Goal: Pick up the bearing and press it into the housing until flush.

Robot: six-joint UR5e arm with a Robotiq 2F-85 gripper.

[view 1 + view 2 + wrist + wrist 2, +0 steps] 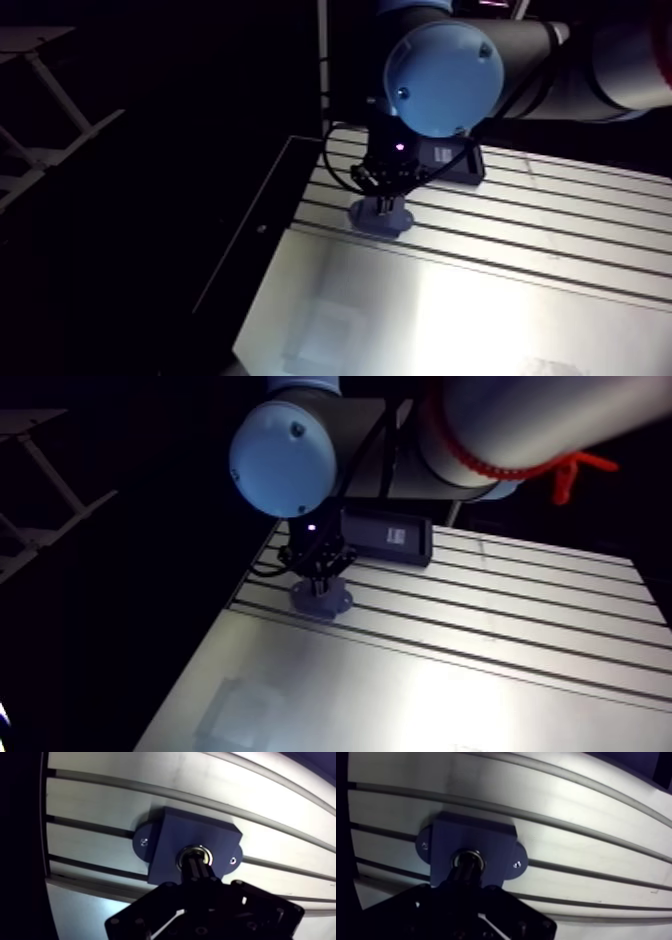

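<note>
A dark blue housing (200,832) with two round mounting ears sits on the slotted table (100,807), close to its left edge. The bearing (187,851) shows as a shiny metal ring seated in the housing's centre bore. My gripper (196,863) is straight above it, fingers shut together, with the tips resting on the bearing's middle. Only the ring's rim shows around the fingers (197,872). In the arm view the gripper (384,203) stands upright on the housing (380,220).
A black box with a white label (388,534) lies on the table just behind the housing. The table's left edge (262,230) runs close beside the housing. A smooth bright plate (450,320) covers the table's near part.
</note>
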